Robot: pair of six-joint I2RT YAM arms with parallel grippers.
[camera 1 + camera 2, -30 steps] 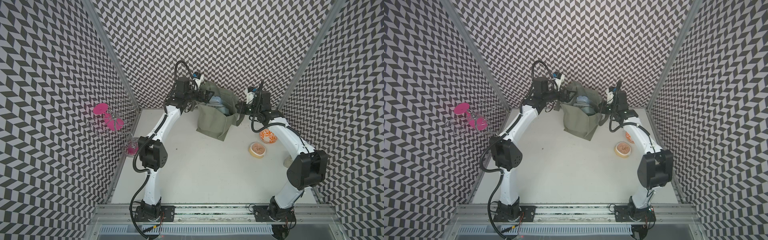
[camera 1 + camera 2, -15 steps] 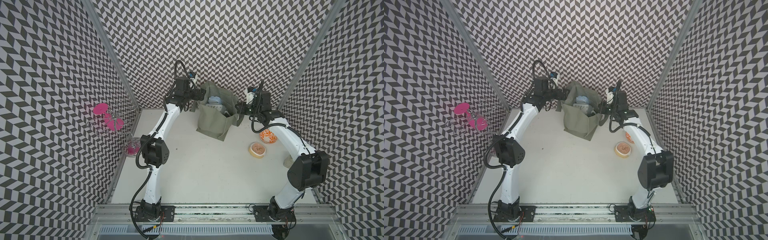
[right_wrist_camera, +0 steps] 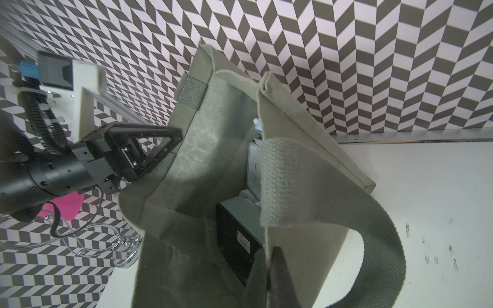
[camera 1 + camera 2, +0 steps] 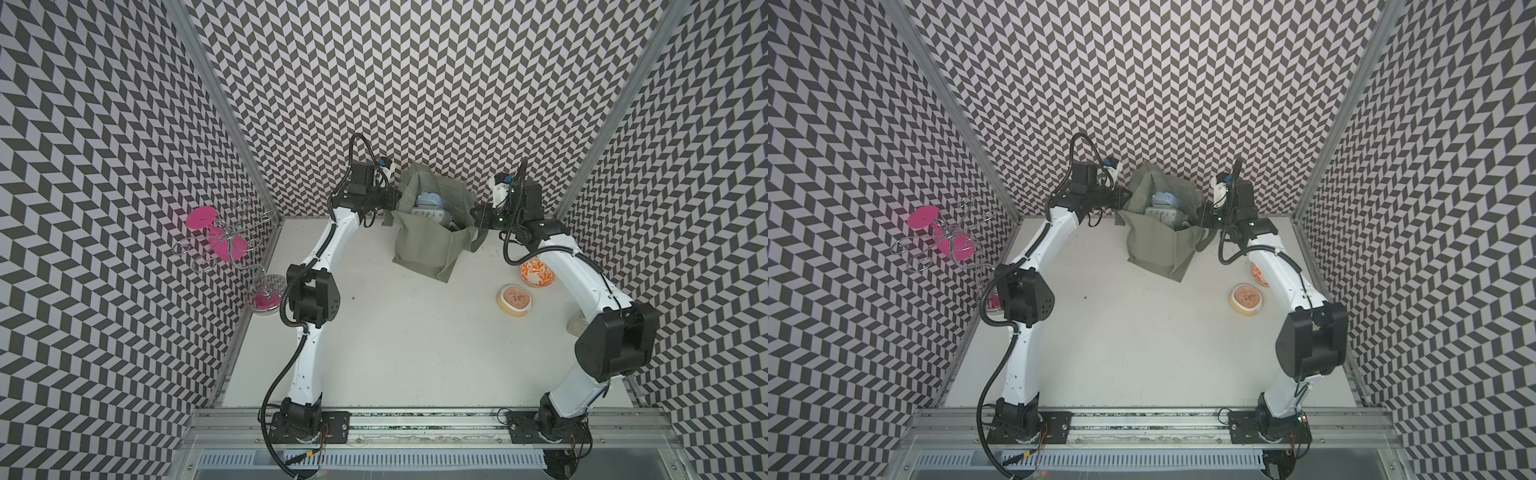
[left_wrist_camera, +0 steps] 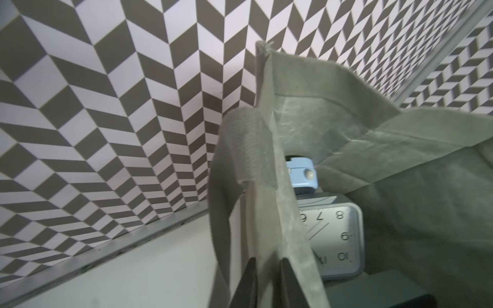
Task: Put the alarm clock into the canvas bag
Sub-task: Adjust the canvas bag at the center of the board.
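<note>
The grey-green canvas bag [image 4: 424, 245] [image 4: 1158, 245] stands open near the back wall in both top views. Inside it lies the alarm clock [image 5: 336, 237] [image 4: 428, 214], square and pale with a white numbered face. My left gripper [image 5: 268, 260] [image 4: 390, 203] is shut on the bag's left rim, the cloth pinched between its dark fingers; the right wrist view shows the left gripper [image 3: 170, 144] at that wall too. My right gripper [image 3: 268, 264] [image 4: 476, 218] is shut on the opposite rim beside a strap handle [image 3: 282, 181].
A small light-blue object [image 5: 302, 177] and a dark box [image 3: 234, 234] also lie in the bag. An orange patterned bowl [image 4: 536, 272] and a round tub [image 4: 514, 300] sit under the right arm. A wire rack with pink glasses [image 4: 220, 237] stands at the left wall.
My left gripper was open at the bag's left side; it has now shut on the rim. The right arm and the bag have hardly moved.
</note>
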